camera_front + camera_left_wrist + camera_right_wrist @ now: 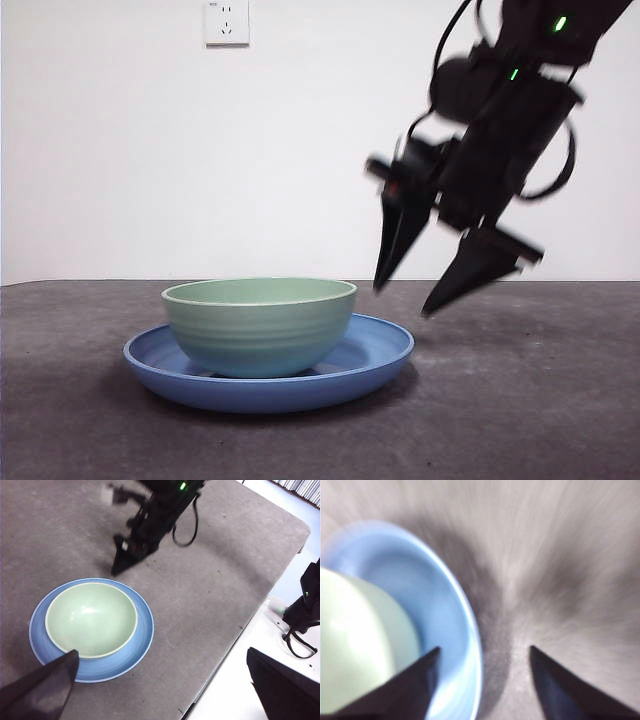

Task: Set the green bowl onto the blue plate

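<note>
The green bowl [260, 324] sits upright inside the blue plate [375, 358] on the dark table. From above, the green bowl [91, 618] rests on the blue plate [137, 642], a little off its centre. My right gripper [402, 300] hangs open and empty just above the plate's right rim; it is blurred. Its jaws straddle the rim of the blue plate [462, 625], beside the green bowl [365, 645]. My left gripper [165, 662] is raised high over the table's edge, open and empty.
The grey table mat [210, 580] stretches around the plate. A white wall socket [226, 22] is on the back wall. Beyond the mat's edge lie a white surface [235, 690] and a black cable [300, 640].
</note>
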`<act>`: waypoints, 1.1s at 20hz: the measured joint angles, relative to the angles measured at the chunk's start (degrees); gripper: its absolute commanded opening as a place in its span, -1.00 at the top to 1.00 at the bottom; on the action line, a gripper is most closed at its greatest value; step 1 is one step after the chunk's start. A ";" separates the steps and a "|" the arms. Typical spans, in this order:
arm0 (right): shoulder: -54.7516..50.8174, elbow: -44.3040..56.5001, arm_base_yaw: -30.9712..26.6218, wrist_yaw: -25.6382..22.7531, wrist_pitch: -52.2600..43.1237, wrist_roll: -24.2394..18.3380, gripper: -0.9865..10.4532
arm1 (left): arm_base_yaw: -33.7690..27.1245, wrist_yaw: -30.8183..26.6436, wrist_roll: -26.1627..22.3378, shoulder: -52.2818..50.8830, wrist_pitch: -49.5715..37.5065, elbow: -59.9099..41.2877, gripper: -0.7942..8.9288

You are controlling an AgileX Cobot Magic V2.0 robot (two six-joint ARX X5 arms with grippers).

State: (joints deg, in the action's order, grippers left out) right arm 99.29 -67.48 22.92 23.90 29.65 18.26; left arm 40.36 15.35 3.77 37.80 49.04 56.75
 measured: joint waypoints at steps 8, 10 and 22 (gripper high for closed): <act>-23.52 -0.52 0.02 -6.27 15.17 -6.01 -0.13 | 0.00 0.00 -0.02 0.02 0.00 0.00 -0.39; -29.03 -0.52 0.70 -10.49 19.30 -7.52 -0.20 | 0.00 0.00 -0.02 0.00 0.00 0.00 -0.39; -55.52 2.03 6.32 -12.76 27.82 -9.84 -0.27 | 0.00 0.00 -0.02 0.02 0.00 0.00 -0.39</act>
State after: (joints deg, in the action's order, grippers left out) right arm 43.77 -65.45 29.23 11.14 57.47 8.43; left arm 40.36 15.35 3.75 37.82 49.04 56.75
